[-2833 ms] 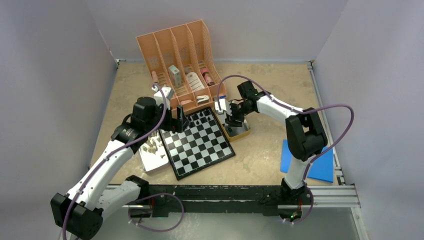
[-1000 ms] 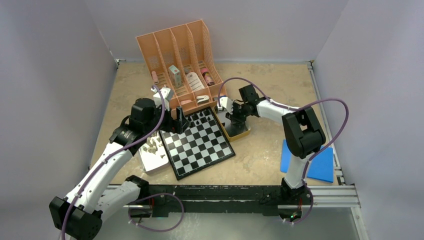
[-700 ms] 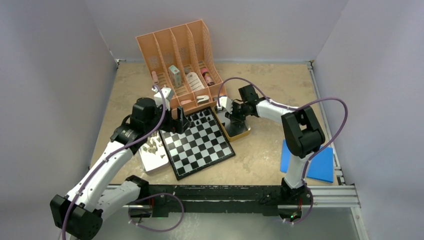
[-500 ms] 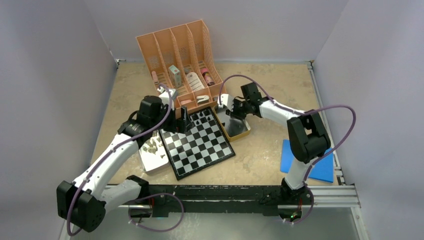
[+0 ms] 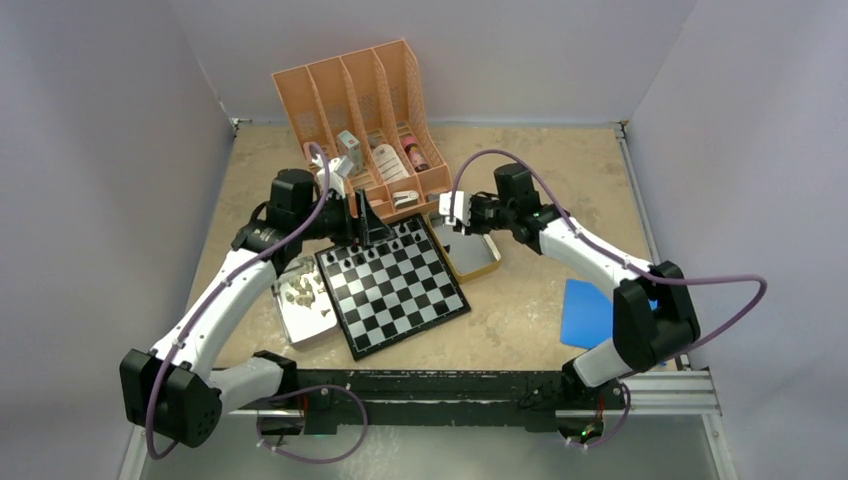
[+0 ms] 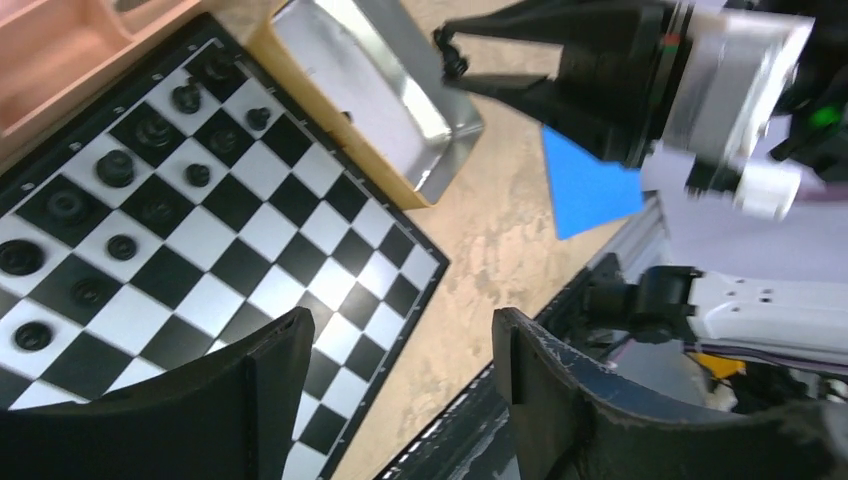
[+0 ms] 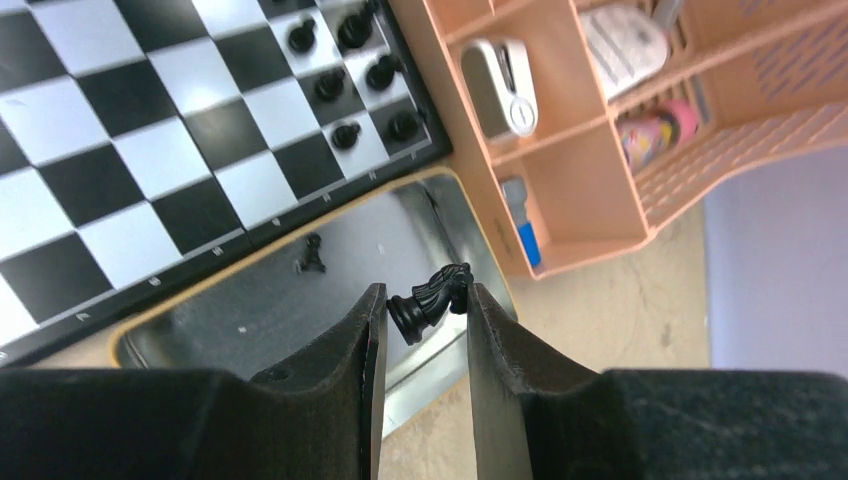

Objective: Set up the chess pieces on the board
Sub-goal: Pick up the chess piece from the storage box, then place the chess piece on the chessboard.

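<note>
right wrist: right gripper [image 7: 426,292] pinches black knight [image 7: 421,304], now lifted off tray [image 7: 235,302]; left gripper [image 6: 400,322] agape, empty.

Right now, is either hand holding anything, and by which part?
The right hand pinches a black knight, tipped sideways, base against one finger and head against the other. The left hand is open and empty.

Black pieces [image 6: 115,168] on checkered board [image 6: 215,235]
</note>
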Robot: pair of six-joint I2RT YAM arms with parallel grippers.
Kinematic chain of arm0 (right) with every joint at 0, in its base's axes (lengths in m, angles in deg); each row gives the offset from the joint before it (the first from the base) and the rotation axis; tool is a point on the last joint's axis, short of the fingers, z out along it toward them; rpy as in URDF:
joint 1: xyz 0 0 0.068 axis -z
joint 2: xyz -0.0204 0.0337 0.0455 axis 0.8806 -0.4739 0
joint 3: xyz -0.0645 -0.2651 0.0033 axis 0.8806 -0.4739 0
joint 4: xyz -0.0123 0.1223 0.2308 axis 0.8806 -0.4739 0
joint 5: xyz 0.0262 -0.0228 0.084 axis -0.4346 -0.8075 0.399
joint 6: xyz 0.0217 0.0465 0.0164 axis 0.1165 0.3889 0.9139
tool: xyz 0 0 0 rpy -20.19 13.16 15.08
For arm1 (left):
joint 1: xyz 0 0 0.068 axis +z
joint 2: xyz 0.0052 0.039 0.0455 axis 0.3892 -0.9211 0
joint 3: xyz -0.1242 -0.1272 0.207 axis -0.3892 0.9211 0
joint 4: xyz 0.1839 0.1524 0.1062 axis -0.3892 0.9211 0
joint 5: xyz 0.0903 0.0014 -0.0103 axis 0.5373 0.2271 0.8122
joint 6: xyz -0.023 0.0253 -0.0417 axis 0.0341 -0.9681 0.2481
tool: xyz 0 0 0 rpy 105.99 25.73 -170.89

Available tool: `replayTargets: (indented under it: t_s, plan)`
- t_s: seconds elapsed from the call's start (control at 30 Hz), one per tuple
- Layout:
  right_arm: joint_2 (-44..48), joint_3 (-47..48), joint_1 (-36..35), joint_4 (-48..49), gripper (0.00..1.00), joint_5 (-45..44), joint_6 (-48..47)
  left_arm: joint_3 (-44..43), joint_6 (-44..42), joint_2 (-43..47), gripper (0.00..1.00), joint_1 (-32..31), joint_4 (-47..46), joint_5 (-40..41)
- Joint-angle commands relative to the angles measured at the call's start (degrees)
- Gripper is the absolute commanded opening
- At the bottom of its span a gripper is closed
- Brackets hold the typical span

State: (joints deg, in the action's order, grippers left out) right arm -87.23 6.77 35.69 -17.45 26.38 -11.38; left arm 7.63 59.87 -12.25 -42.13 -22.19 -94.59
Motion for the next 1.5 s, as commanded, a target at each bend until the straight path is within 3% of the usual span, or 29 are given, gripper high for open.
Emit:
replayTargets:
  t_s: [0.0, 0.2, 0.5, 0.7, 1.23, 1.47]
  plan:
    - [5.3, -2.3, -4.0, 5.6, 0.16, 4.3, -1.6, -4.1, 4.4, -2.5, 0.63, 2.2, -6.1, -11.9]
    - [8.0, -4.0, -8.2, 8.9, 0.16, 4.0, -0.3, -4.8, 7.5, -5.9, 0.47, 3.8, -11.6, -20.2]
    - [10.1, -5.1, -11.1, 12.7, 0.18, 6.4, 0.5, -3.8, 8.4, -12.3, 0.42, 3.7, -18.3, -30.7]
    - [10.3, -5.6, -11.6, 12.7, 0.18, 7.7, -0.1, -4.3, 6.4, -15.1, 0.36, 3.7, -20.0, -31.3]
    - [11.3, -5.9, -12.0, 12.5, 0.18, 10.0, -1.0, -6.1, 7.0, -21.3, 0.31, 3.3, -23.8, -34.2]
    - [11.9, -5.8, -12.0, 12.0, 0.18, 10.3, -1.3, -5.9, 8.6, -23.2, 0.32, 2.3, -29.5, -37.3]
